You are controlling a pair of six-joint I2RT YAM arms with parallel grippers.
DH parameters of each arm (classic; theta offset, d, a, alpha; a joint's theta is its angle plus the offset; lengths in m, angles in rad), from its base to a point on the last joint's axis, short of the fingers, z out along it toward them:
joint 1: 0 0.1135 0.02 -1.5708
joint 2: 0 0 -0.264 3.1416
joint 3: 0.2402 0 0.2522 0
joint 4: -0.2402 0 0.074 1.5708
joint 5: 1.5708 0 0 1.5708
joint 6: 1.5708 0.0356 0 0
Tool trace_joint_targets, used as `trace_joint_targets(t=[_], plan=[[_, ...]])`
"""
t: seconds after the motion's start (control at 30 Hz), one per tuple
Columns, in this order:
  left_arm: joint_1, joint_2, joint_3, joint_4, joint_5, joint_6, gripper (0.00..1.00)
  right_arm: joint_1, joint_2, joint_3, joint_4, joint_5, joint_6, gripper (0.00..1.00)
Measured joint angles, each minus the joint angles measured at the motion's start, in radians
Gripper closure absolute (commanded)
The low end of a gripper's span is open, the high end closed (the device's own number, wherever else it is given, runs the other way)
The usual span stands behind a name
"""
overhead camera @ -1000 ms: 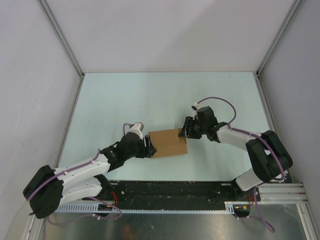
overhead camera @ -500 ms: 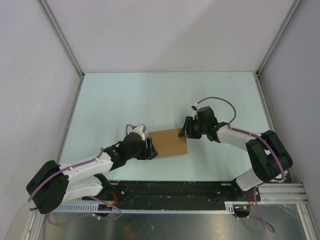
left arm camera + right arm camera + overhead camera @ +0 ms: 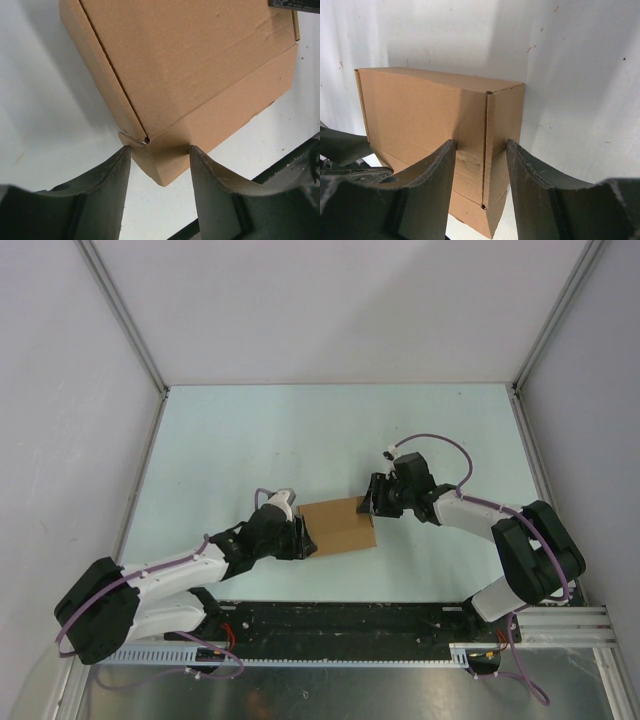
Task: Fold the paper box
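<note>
The brown cardboard paper box (image 3: 338, 525) sits mid-frame on the pale flat table (image 3: 300, 430), left gripper (image 3: 303, 537) at its left, right gripper (image 3: 367, 503) at its upper right.

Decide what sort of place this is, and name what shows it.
Probably a robotics lab test cell: bare grey walls and metal frame rails enclose a pale table, and two robot arms at its near edge reach a paper box.

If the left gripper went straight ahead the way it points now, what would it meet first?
The paper box: its corner sits between the fingers of the left gripper, so cardboard comes first, probably almost at once.
</note>
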Motion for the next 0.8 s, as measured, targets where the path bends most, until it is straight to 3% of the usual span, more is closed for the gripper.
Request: trace_joint_targets(t=[0.8], plan=[[-0.003,0.021,0.0,0.034,0.048,-0.034,0.62,0.001,0.0,0.0,0.002,0.007,0.003,0.5]])
